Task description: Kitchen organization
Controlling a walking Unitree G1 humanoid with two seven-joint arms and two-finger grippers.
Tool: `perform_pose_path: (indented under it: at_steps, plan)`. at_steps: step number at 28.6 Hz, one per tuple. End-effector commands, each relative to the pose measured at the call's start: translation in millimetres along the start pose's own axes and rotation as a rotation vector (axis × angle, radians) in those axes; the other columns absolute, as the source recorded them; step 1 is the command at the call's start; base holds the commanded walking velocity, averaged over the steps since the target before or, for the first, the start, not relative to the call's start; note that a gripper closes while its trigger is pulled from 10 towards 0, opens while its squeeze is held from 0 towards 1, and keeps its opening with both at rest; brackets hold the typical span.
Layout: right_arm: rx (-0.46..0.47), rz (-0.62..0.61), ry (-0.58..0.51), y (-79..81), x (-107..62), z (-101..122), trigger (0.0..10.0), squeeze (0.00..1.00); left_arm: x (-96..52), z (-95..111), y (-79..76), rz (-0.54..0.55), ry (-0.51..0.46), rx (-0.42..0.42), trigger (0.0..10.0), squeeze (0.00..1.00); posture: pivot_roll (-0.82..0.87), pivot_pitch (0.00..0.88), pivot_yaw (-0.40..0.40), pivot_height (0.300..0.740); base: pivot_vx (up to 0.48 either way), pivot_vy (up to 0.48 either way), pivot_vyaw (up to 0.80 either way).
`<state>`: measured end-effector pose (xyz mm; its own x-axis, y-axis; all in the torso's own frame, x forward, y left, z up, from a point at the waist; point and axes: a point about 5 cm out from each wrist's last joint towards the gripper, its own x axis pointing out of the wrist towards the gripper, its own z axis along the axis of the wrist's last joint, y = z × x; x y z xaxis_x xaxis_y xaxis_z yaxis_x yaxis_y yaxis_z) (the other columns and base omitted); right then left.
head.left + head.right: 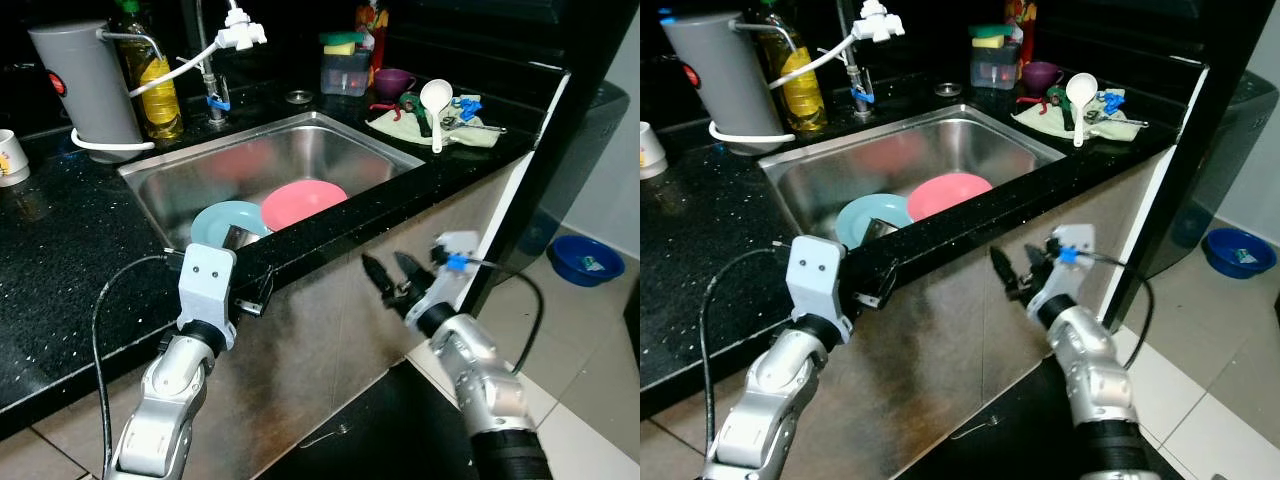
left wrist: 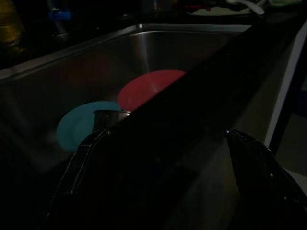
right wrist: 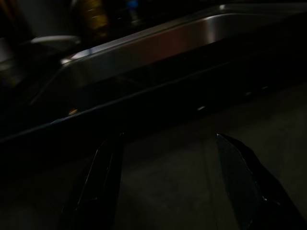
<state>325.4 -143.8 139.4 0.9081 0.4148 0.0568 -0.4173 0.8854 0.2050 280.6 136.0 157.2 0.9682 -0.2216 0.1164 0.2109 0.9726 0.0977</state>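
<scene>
A: Both arms are hanging in front of the table's (image 1: 60, 290) front edge, below its top. The left claw (image 1: 252, 297) is pointing at that edge, fingers spread and grasping nothing. The right claw (image 1: 392, 276) is sitting lower, near the steel cabinet front (image 1: 330, 340), fingers also parted and empty.

B: And the dishes?

A: A blue plate (image 1: 222, 222) and a pink plate (image 1: 303, 203) are lying flat in the sink (image 1: 330, 140), touching or slightly overlapping, with a small metal cup (image 1: 240, 238) resting on the blue one near the sink's front wall. My guess is the left arm is getting ready to reach in for them.

B: How should it go?

A: It is needing to rise clear of the front lip first, then come over and down; going straight forward would be knocking the fingers into the black edge. The plates are lying flat, so a rim is the only place to pinch.

B: Room to move?

A: The middle of the sink is open. The tap (image 1: 212, 60), oil bottle (image 1: 155, 80) and grey jug (image 1: 85, 80) are crowding the far rim, and the white spoon (image 1: 437, 105) and cloth (image 1: 440, 128) are sitting well off to the right.
</scene>
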Motion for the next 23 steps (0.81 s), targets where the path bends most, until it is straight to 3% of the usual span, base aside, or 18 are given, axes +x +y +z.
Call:
perform_pose_path:
  at_steps: [1,10,18,23]
  plan:
    - [-0.004,-0.002,0.006,-2.4,-0.5,-1.1,10.0,0.0,-2.4,-9.0,-2.0,-0.001,0.041,0.005,10.0,0.0,-0.01,0.0,0.01,0.74,-0.289,0.0,0.0]
    - [0.013,0.007,0.015,-1.0,-1.7,-3.0,10.0,0.0,-2.5,-24.5,-15.6,-0.062,0.088,0.011,10.0,0.0,-0.02,0.0,0.012,0.74,-0.29,0.0,0.0]
    - [0.009,0.003,0.019,-0.5,-3.4,-3.8,10.0,0.0,-3.6,-26.6,-20.4,-0.076,0.096,0.003,10.0,0.0,-0.02,0.0,0.015,0.74,-0.291,0.0,0.0]
    - [-0.025,0.059,0.013,4.7,-4.3,-3.0,10.0,0.0,-6.4,-32.1,-23.7,-0.121,0.125,-0.029,10.0,0.0,-0.01,0.0,0.014,0.74,0.0,0.0,0.19]
